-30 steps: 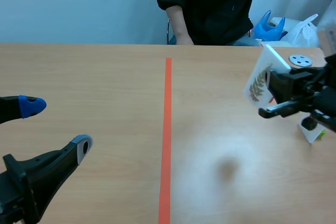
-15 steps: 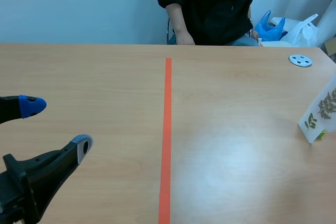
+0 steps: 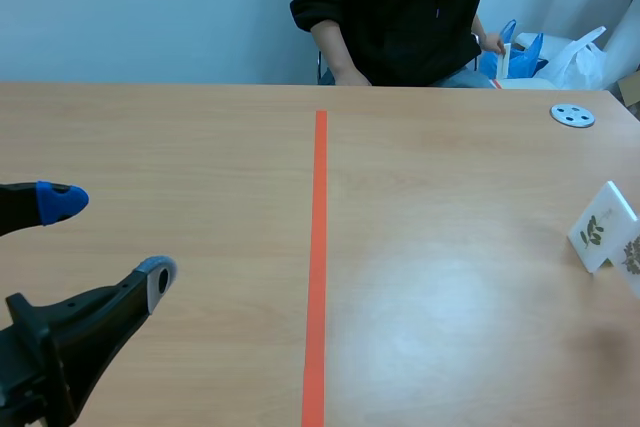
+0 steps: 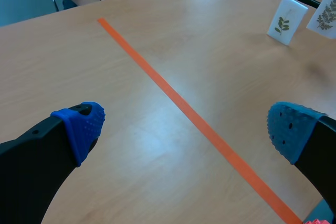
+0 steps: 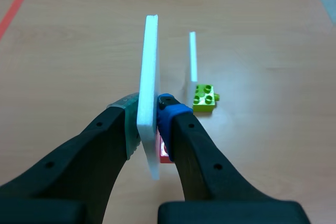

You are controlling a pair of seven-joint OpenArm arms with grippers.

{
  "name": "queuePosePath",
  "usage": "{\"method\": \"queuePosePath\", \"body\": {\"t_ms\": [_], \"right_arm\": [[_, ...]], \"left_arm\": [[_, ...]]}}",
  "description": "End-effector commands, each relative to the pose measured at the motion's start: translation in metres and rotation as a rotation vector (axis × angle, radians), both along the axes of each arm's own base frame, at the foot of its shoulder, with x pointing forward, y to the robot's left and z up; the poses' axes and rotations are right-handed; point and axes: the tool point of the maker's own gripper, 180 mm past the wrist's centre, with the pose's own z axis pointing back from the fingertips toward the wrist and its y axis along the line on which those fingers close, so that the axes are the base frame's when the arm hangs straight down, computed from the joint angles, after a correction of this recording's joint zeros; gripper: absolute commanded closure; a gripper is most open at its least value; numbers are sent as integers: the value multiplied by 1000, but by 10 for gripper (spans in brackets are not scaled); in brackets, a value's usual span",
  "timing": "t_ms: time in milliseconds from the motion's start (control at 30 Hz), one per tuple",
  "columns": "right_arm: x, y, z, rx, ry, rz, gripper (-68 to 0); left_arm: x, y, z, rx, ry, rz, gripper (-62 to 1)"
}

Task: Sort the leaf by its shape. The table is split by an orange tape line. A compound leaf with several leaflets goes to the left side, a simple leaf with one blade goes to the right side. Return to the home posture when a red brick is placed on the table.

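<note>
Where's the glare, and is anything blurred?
Scene view: broad pale sheen on the table right of the orange tape line; faint shadow smudge near the right edge. Left wrist view: softer sheen beside the line; the standing card reads sharp. Right wrist view: no glare; the white card in the right gripper is crisp.

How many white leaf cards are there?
2. One card is pinched in the right hand. The other card stands on the table ahead of it, with a green brick at its foot. More could be hidden out of view.
</note>
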Motion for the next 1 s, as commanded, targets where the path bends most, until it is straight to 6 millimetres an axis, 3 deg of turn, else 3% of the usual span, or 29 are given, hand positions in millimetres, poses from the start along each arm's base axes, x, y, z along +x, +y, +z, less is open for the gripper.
{"method": "queuePosePath", "body": {"t_ms": [0,367,967], "right_arm": [[12,-2,11,4,-52,0,-33],[27,-16,-29,38,-38,-71,-33],[31,-5,-42,-52,-31,-39,-55]], "left_arm": [[1,-4,8,-23,-22,-6,-623],[1,-4,8,-23,-22,-6,-623],[1,-4,8,-23,-22,-6,-623]]}}
